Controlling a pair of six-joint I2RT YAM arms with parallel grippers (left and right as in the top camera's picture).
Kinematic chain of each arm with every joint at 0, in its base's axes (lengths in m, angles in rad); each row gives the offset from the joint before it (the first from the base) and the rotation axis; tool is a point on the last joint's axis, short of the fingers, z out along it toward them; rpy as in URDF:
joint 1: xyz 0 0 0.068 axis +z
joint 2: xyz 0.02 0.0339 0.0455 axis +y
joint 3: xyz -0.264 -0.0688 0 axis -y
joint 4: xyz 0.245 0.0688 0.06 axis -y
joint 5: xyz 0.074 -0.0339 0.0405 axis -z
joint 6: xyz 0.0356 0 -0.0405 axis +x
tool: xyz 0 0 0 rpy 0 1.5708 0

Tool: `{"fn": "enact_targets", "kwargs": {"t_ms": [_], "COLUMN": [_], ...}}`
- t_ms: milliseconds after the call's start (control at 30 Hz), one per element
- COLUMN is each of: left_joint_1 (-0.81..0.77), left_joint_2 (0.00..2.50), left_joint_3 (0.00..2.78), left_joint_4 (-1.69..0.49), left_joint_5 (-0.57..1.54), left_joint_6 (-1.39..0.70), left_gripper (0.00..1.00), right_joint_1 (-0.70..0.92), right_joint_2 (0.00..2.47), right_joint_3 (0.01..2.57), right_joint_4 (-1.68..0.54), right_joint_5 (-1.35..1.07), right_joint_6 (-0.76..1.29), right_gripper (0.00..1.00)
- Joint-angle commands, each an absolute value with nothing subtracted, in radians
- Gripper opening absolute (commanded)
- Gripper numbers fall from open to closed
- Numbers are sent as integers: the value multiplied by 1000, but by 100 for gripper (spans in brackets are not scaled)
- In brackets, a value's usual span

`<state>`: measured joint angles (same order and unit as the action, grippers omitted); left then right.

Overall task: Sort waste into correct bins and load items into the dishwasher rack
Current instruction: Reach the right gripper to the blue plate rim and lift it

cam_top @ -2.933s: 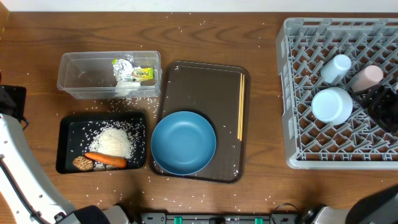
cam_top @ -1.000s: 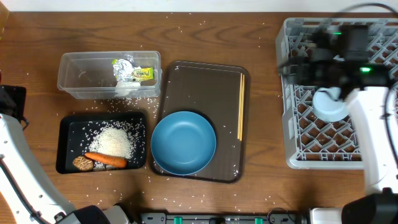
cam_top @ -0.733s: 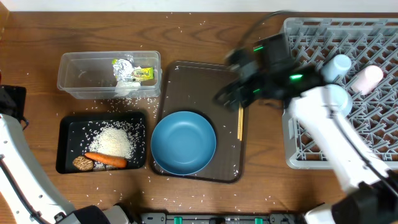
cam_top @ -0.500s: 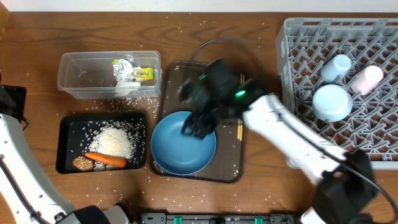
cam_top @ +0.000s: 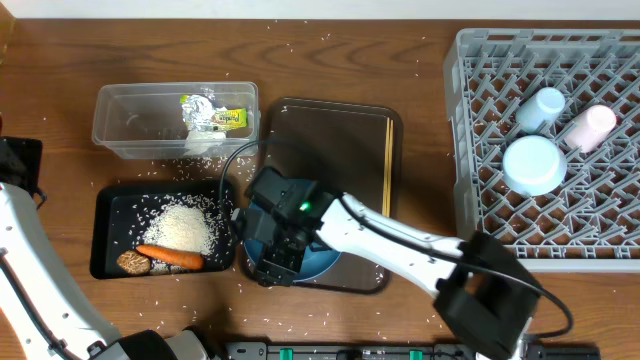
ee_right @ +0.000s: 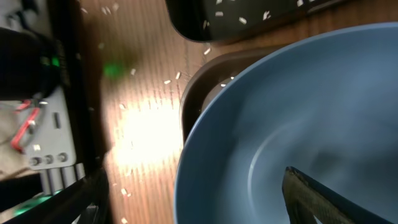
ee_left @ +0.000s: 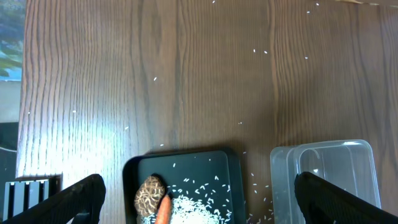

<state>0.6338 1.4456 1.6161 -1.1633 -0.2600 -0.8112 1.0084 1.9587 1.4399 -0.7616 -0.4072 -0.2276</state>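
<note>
The blue plate (cam_top: pixel 322 262) lies flat, hollow side up, at the near end of the brown tray (cam_top: pixel 330 130), close to the near edge of the bench (cam_top: pixel 420 60) and left of its middle. Being round, it has no long axis. The right tool (ee_right: pixel 194 186) hangs over the plate's left rim with its fingers spread wide and nothing between them; whether it touches the plate cannot be told. In the overhead view the arm hides most of the plate.

The chopsticks (cam_top: pixel 387 170) lie together along the tray's right rim, their length running from far edge to near edge. The left tool (ee_left: pixel 200 186), also spread and empty, hovers at the left edge, left of the black tray (ee_left: pixel 186 163) and the clear tub (ee_left: pixel 323 174).

The carrot (cam_top: pixel 170 256) lies lengthwise left to right beside the brown lump (cam_top: pixel 132 262), just nearside of the rice heap (cam_top: pixel 183 226). The wrapper (cam_top: pixel 212 117) sits in the tub. The bowl (cam_top: pixel 533 165), the light-blue cup (cam_top: pixel 545 108) and the pink cup (cam_top: pixel 588 127) sit in the rack (cam_top: pixel 560 240) at the right edge, which the frame cuts off.

The bench is dark wood grain strewn with loose grains. The right wrist view is blurred.
</note>
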Motion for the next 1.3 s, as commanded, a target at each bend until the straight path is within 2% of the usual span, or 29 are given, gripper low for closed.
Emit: {"fn": "enact_targets", "kwargs": {"t_ms": [0,200,467,633,900,1267], "left_joint_1": [638,638,638,638,638,638], "left_joint_2": [1448,1448,1448,1448,1448,1448], "left_joint_3": [1621,1621,1621,1621,1621,1621], "left_joint_4": [-1166,-1166,-1166,-1166,-1166,-1166], "left_joint_5": [-257,-257,-257,-257,-257,-257], "left_joint_6": [-809,-809,-809,-809,-809,-809], "left_gripper": [98,98,98,98,98,98], "right_joint_1": [1024,1046,1104,1087,1008,1027], "right_joint_2": [2010,2056,2087,2103,2106,2106], "right_joint_3": [1443,1444,1444,1444,1448,1477], "right_joint_4": [-747,-741,-745,-723,-719,-745], "right_joint_5": [-369,-332,-59,75,22,-184], "right_joint_6": [-244,-240,-221,-195,-192,-219], "right_gripper": [81,74,66,54,48,44]}}
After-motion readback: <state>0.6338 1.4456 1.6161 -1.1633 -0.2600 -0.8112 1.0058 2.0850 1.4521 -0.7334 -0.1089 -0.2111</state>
